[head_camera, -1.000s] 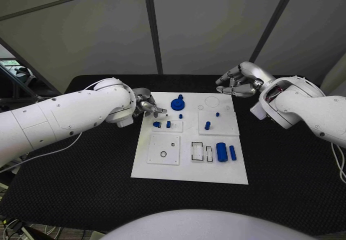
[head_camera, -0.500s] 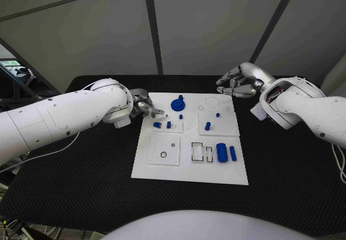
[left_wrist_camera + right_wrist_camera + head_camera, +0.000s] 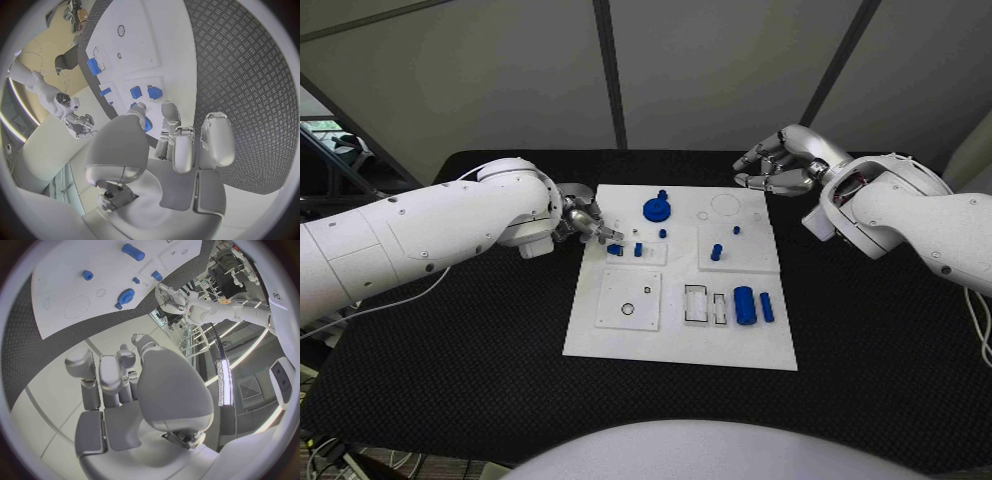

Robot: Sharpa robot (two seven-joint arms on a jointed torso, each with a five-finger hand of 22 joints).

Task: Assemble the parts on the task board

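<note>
my left hand [image 3: 586, 222] hovered at the flat white plastic task board [image 3: 678, 340], fingers [image 3: 181, 150] loosely curled and grasping nothing, right hand [image 3: 776, 165] likewise, so a careless reach risked toppling the small blue block [image 3: 615, 250].

The head camera looks steeply down from above onto the black table [image 3: 473, 380], taking in the whole white rectangular task board [image 3: 678, 330]. Each wrist camera sits close behind its own silver hand: the left hand [image 3: 169, 150] faces the board's left edge, the right hand [image 3: 122, 390] its far edge. All three views share the board.
</note>
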